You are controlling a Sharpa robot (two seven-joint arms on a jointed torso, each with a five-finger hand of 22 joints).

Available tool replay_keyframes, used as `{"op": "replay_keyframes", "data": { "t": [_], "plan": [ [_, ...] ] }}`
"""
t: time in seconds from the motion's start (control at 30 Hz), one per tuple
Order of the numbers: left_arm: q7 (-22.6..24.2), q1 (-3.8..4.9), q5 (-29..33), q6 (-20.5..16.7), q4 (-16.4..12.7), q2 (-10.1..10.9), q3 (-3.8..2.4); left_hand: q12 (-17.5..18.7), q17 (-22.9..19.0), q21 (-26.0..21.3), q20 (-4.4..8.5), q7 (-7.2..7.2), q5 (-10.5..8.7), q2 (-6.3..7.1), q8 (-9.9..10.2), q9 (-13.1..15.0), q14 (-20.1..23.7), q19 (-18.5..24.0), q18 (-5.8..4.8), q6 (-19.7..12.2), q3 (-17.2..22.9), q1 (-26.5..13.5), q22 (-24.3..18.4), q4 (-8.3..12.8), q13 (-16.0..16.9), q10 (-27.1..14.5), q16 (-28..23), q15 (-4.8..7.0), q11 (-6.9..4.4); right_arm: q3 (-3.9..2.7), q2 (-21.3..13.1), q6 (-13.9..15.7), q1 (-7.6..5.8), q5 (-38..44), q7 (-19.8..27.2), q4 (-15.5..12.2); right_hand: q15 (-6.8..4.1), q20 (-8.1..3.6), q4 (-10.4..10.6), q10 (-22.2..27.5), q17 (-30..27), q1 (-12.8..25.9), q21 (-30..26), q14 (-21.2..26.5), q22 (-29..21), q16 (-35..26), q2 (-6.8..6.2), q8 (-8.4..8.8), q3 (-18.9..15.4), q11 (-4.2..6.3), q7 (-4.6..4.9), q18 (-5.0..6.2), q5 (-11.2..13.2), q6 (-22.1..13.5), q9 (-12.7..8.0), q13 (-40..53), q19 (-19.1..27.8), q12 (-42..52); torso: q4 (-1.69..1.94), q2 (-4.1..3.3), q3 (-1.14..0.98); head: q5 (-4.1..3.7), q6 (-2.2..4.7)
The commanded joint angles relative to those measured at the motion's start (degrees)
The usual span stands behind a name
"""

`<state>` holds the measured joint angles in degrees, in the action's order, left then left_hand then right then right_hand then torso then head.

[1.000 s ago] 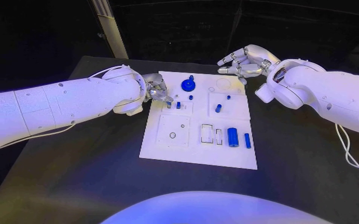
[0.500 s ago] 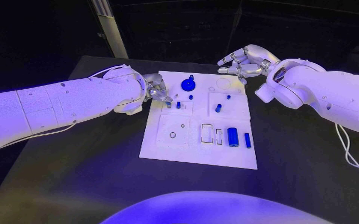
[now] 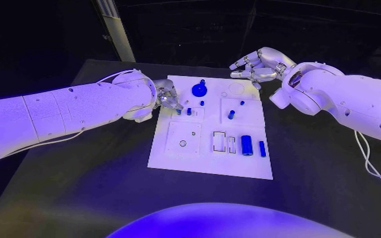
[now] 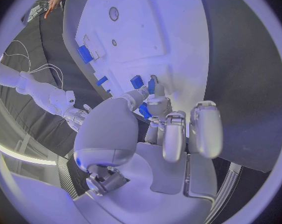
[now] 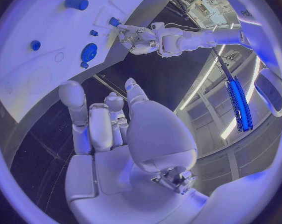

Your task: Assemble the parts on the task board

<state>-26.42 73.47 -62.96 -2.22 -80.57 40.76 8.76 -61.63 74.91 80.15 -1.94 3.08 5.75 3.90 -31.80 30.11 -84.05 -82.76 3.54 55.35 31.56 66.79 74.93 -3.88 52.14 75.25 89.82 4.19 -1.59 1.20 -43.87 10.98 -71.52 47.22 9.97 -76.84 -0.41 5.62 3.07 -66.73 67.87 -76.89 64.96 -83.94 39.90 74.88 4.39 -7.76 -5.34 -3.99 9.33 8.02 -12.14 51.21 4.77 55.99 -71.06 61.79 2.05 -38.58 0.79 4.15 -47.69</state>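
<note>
A black worktop carries a white task board at its middle. Two white arms reach in from either side, each ending in a silver hand.

The left hand sits over the board's far-left part, its fingers angled down to a small blue peg standing in the board; the fingertips touch or pinch it, though whether they truly hold it cannot be told.

The right hand hangs above the board's far right corner, off the surface, its fingers curled loosely inward with nothing in them.

Between the two hands, nearer the left fingers, a round blue disc lies on the board. Well away from both sets of fingers, toward the board's near edge, lie a thick blue cylinder and, just beside it, a slim blue bar. A short blue pin stands midway along the board.
</note>
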Motion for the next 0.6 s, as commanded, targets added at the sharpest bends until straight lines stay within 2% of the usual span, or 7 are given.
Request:
{"op": "replay_keyframes", "data": {
  "t": [0.03,0.33,0.6],
  "plan": [
    [-0.3,-0.10,-0.6,2.0,0.0,0.0,0.20,-0.3,15.1,0.3,0.18,-0.52,0.34,-0.20,-0.2,0.0,-6.0,-0.3,-0.20,0.0,5.4,0.2,0.6,5.0,-0.1,0.3,0.2,0.46,-0.02,-0.03,0.1,-0.7,-0.10,0.0,0.6,0.1,-0.12,-0.05,0.0,0.2,-0.1,0.4,-0.3,-1.4,-0.1,-0.3,-0.14,-0.39,-0.4,-0.15,-0.04,0.44,-0.2,-0.5,-0.1,-0.1,0.5,-0.1,0.06,0.03,-0.01,-0.10,0.13],
    [-0.5,-0.11,-0.6,3.2,-0.2,0.3,0.26,-0.1,15.1,0.3,0.18,-0.53,0.32,-0.07,-0.3,0.1,-6.0,-0.3,-0.19,-0.1,5.6,0.2,0.6,5.2,-0.3,0.2,0.2,0.46,-0.02,-0.03,0.1,-0.8,-0.08,0.0,0.6,0.1,-0.12,-0.04,0.1,0.2,-0.1,0.5,-0.3,-1.4,-0.1,-0.3,-0.12,-0.40,-0.5,-0.15,-0.05,0.45,-0.2,-0.5,-0.1,-0.1,0.5,-0.1,0.04,0.03,0.04,0.01,-0.04],
    [-0.5,-0.11,-0.6,3.7,-0.3,0.3,0.29,-0.1,15.1,0.3,0.18,-0.54,0.33,-0.03,-0.3,0.1,-6.0,-0.3,-0.20,-0.1,5.7,0.2,0.6,5.2,-0.3,0.2,0.2,0.45,-0.02,-0.03,0.1,-0.8,-0.07,0.0,0.6,0.2,-0.12,-0.04,0.1,0.2,-0.1,0.5,-0.3,-1.4,-0.1,-0.3,-0.12,-0.40,-0.5,-0.15,-0.05,0.45,-0.2,-0.5,-0.1,-0.1,0.5,-0.1,0.00,0.04,0.00,0.07,-0.11]
  ]
}}
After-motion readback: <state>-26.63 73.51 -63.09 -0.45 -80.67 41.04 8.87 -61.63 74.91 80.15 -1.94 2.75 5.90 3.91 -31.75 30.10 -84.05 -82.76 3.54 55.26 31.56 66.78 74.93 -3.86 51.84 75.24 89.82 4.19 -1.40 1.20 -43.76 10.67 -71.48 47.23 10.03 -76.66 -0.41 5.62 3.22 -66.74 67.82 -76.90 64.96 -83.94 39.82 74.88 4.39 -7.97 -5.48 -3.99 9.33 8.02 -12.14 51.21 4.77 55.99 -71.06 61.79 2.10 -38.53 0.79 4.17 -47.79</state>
